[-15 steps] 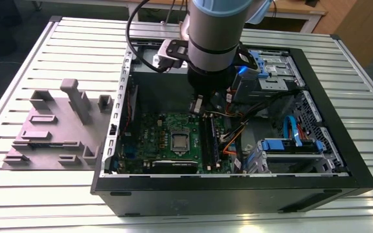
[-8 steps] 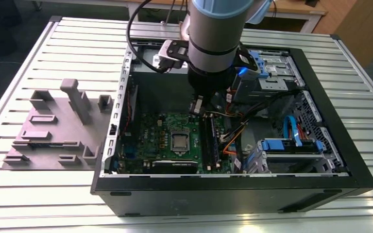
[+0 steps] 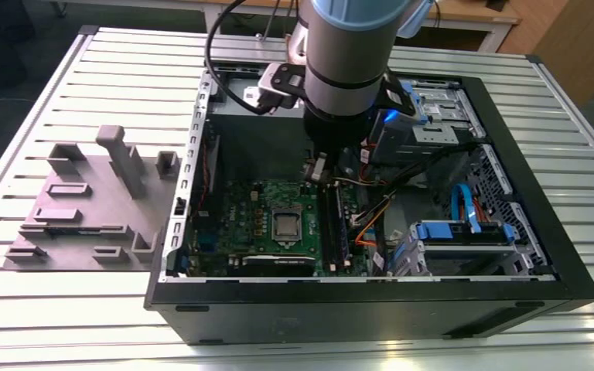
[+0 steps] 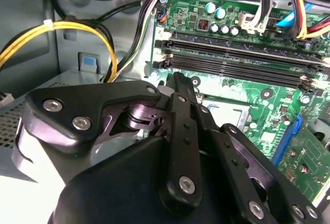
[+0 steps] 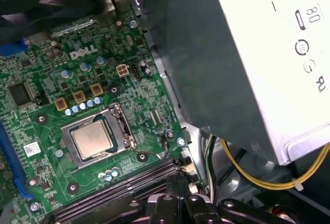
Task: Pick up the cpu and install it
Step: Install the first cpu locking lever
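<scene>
Cpu (image 5: 93,139) seated in socket (image 5: 125,129), apparently flat.

Count: one open black computer case (image 3: 359,309) on the slatted metal worktop (image 3: 49,309), one grey moulded fixture block (image 3: 80,212) beside it. One green motherboard (image 5: 46,95) in the case, one square metal-framed socket (image 5: 98,139) holding one silvery-grey square cpu (image 5: 92,138). Two long black memory slots (image 4: 232,61), one holding a memory module. One grey box-shaped power supply with white label (image 5: 268,53). One robot arm (image 3: 354,54). Three small square gold-topped components (image 5: 79,96) above the socket, in the first wrist view.
</scene>
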Tool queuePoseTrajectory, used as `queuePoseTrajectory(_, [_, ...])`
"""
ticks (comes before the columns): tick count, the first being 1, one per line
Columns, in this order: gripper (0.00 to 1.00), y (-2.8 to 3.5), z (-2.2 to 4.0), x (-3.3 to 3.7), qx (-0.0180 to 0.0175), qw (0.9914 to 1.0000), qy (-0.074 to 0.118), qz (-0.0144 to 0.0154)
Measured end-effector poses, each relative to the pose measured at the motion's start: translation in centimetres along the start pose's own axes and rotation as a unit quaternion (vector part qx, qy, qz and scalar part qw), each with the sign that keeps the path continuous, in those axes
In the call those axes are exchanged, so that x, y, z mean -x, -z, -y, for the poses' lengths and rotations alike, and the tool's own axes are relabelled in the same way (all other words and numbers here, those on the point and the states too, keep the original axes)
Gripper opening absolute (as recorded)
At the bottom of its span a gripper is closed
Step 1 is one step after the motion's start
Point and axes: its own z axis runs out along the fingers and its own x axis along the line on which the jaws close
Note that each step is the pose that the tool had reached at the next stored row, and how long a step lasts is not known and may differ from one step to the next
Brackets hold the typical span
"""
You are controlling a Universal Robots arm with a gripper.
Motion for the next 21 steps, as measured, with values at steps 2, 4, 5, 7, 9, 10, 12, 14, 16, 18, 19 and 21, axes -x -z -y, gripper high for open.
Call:
queuePoseTrajectory(2, [0.10,-0.01,0.00,0.00,-0.0004,0.99999,-0.003,0.0003])
queuePoseTrajectory(4, [0.10,-0.02,0.00,0.00,-0.0004,0.99999,-0.003,0.0004])
queuePoseTrajectory(5, [0.10,-0.02,0.00,0.00,-0.0004,0.99999,-0.003,0.0004])
queuePoseTrajectory(7, [0.10,-0.03,-0.01,-0.01,-0.0004,0.99999,-0.003,0.0004])
queuePoseTrajectory(9, [0.10,-0.11,-0.23,-0.12,-0.0012,0.99999,-0.003,0.0012])
queuePoseTrajectory(10, [0.10,-0.15,-0.37,-0.19,-0.0014,0.99999,-0.003,0.0020])
queuePoseTrajectory(12, [0.10,-0.19,-0.54,-0.27,-0.0008,0.99998,-0.003,0.0044])
queuePoseTrajectory(14, [0.10,-0.22,-0.61,-0.31,0.0002,0.99997,-0.003,0.0070])
queuePoseTrajectory(16, [0.10,-0.24,-0.68,-0.35,0.0024,0.99991,-0.004,0.0123])
queuePoseTrajectory(18, [0.10,-0.26,-0.75,-0.38,0.0038,0.99985,-0.004,0.0161])
queuePoseTrajectory(19, [0.10,-0.27,-0.79,-0.40,0.0039,0.99985,-0.004,0.0164])
queuePoseTrajectory(21, [0.10,-0.78,-1.10,-0.63,0.0038,0.99984,-0.005,0.0169])
